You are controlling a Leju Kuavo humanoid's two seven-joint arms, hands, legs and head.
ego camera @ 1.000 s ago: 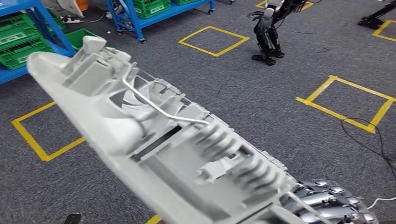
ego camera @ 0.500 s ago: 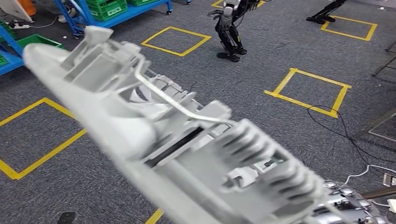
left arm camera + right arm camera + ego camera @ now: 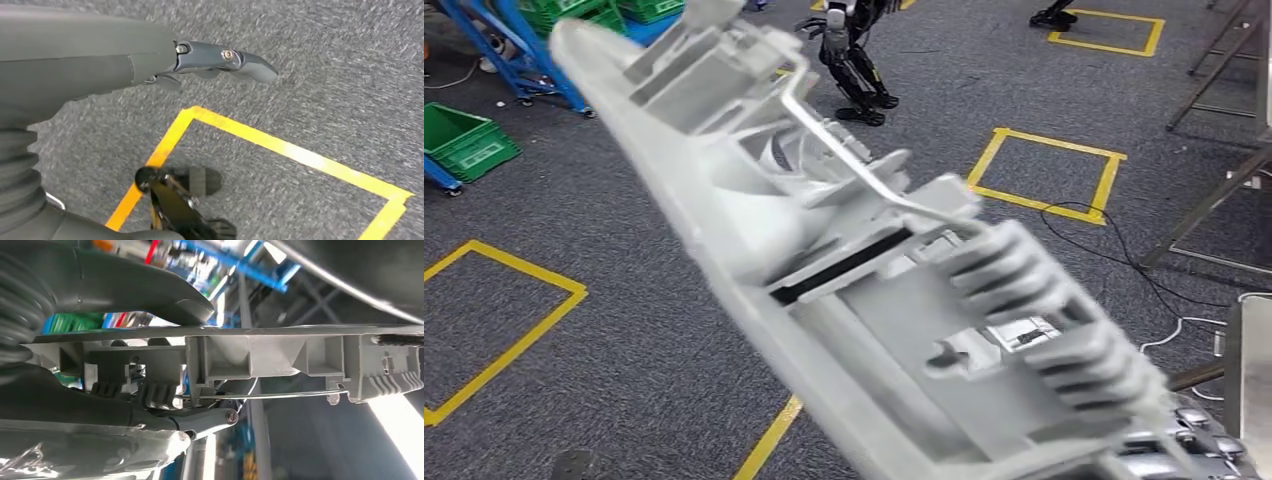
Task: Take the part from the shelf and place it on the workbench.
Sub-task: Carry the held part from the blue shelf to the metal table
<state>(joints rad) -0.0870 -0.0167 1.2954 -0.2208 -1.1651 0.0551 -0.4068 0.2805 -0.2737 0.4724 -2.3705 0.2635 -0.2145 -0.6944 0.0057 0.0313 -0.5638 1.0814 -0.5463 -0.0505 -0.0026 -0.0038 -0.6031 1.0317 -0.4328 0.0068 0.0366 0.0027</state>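
Note:
A long grey plastic part (image 3: 844,250) with ribs, pockets and a bent metal rod stretches across the head view from upper left to lower right. My right hand (image 3: 1194,445) grips its near end at the bottom right corner. The right wrist view shows the part (image 3: 280,357) clamped between my thumb above and dark fingers (image 3: 200,420) below. My left hand (image 3: 150,60) hangs over the grey carpet with its fingers straight and nothing in it.
Grey carpet with yellow taped squares (image 3: 1044,170) lies below. Blue shelving (image 3: 509,45) with green crates (image 3: 469,140) stands at the upper left. Another robot's dark legs (image 3: 854,70) stand ahead. Metal frame legs (image 3: 1214,200) and a metal surface's edge (image 3: 1249,380) are at the right, with cables on the floor.
The whole view has swung to the right: the shelving and yellow squares slid left, and the metal frame and surface edge came in at the right. The part stays in my right hand.

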